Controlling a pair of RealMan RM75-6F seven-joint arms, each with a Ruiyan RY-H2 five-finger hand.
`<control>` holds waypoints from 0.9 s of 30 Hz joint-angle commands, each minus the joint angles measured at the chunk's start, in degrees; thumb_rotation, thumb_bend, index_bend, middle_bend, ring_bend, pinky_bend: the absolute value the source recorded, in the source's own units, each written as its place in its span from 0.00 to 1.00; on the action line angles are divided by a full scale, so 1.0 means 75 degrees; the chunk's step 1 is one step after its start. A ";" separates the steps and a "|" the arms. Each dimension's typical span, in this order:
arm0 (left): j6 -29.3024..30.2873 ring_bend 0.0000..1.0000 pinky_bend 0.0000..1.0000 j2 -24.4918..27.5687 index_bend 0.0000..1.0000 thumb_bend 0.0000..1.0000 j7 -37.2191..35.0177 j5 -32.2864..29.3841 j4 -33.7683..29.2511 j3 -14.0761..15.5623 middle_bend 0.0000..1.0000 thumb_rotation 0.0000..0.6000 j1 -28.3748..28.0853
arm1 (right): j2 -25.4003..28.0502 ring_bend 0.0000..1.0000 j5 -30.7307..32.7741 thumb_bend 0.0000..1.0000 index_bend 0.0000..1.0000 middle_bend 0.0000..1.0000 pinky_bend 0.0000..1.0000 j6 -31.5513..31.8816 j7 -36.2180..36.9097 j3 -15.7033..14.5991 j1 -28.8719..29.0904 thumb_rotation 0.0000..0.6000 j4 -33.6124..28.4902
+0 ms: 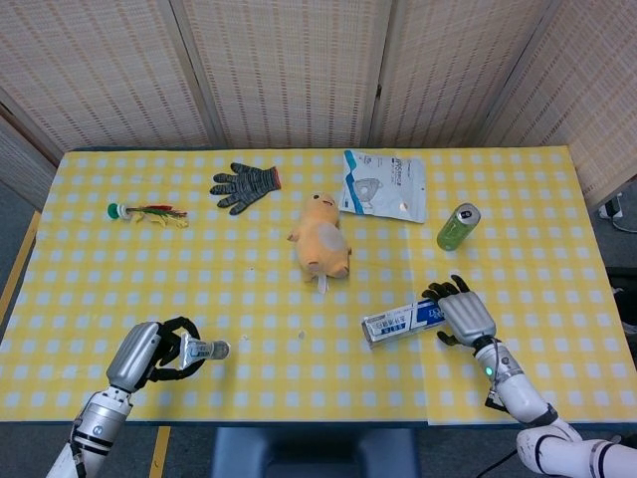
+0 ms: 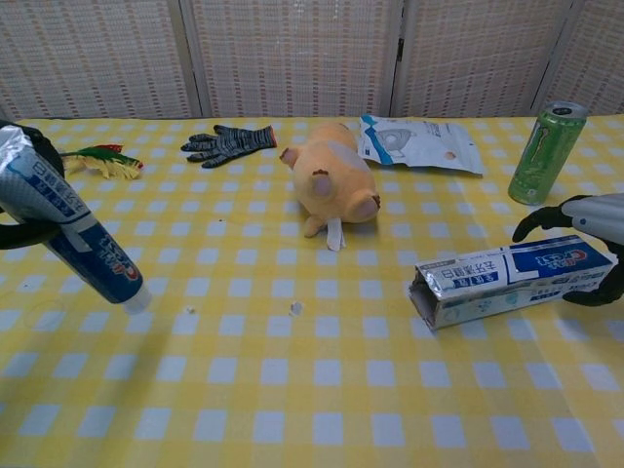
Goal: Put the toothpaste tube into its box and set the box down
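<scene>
- Already the left hand [image 1: 149,351] has the toothpaste tube [image 2: 73,232] lifted off the table, its fingers wrapped around the crimped end while the capped end slants down past the fingertips.
- The toothpaste box [image 2: 512,279] lies flat on the yellow checked tablecloth [image 1: 299,388], its open end away from the right hand [image 1: 460,312].
- That hand arches over the box's closed end, fingers [image 2: 538,216] curled down beside and over it; whether they actually clamp the box cannot be told.
- Judged from this, only the tube pick-up is done.
- Left to do: secure and raise the box, line the tube up with the open mouth, slide it in, and set the box down.
</scene>
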 commanded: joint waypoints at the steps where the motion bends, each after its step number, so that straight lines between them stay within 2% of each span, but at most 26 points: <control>1: 0.0025 1.00 1.00 0.0040 0.78 0.41 -0.0040 0.0022 -0.0017 0.0005 1.00 1.00 0.0023 | -0.0192 0.18 -0.0020 0.32 0.26 0.21 0.10 0.0099 0.0020 -0.0021 0.0061 1.00 0.0123; 2: 0.0036 1.00 1.00 0.0059 0.78 0.41 -0.0043 0.0036 -0.0016 0.0011 1.00 1.00 0.0032 | -0.0278 0.20 -0.0079 0.32 0.27 0.22 0.15 0.0186 0.0012 -0.0035 0.0068 1.00 0.0176; 4: 0.0068 1.00 1.00 0.0082 0.78 0.41 -0.0054 0.0051 -0.0025 0.0009 1.00 1.00 0.0049 | -0.0411 0.25 -0.0211 0.31 0.32 0.26 0.30 0.0361 0.0065 -0.0053 0.0055 1.00 0.0257; 6: 0.0099 1.00 1.00 0.0116 0.78 0.42 -0.0065 0.0064 -0.0052 0.0001 1.00 1.00 0.0064 | -0.0533 0.30 -0.0331 0.31 0.38 0.31 0.40 0.0542 0.0134 -0.0070 0.0031 1.00 0.0343; 8: 0.0131 1.00 1.00 0.0152 0.78 0.42 -0.0076 0.0077 -0.0091 -0.0015 1.00 1.00 0.0075 | -0.0619 0.34 -0.0385 0.32 0.43 0.35 0.45 0.0665 0.0128 -0.0082 0.0025 1.00 0.0420; 13: 0.0230 1.00 1.00 0.0215 0.78 0.42 -0.0069 0.0067 -0.0177 -0.0062 1.00 1.00 0.0113 | -0.0846 0.42 -0.0504 0.31 0.49 0.39 0.55 0.1000 0.0010 -0.0107 -0.0008 1.00 0.0668; 19: 0.0369 1.00 1.00 0.0519 0.78 0.42 -0.0229 0.0036 -0.0622 -0.0208 1.00 1.00 0.0152 | -0.0918 0.44 -0.1057 0.32 0.50 0.40 0.56 0.1459 0.0911 -0.0116 -0.0113 1.00 0.0693; 27: 0.0488 1.00 1.00 0.1251 0.78 0.42 -0.0606 -0.0197 -0.1579 -0.0539 1.00 1.00 0.0164 | -0.1087 0.44 -0.2258 0.31 0.50 0.40 0.56 0.2690 0.3300 -0.0158 -0.0392 1.00 0.0864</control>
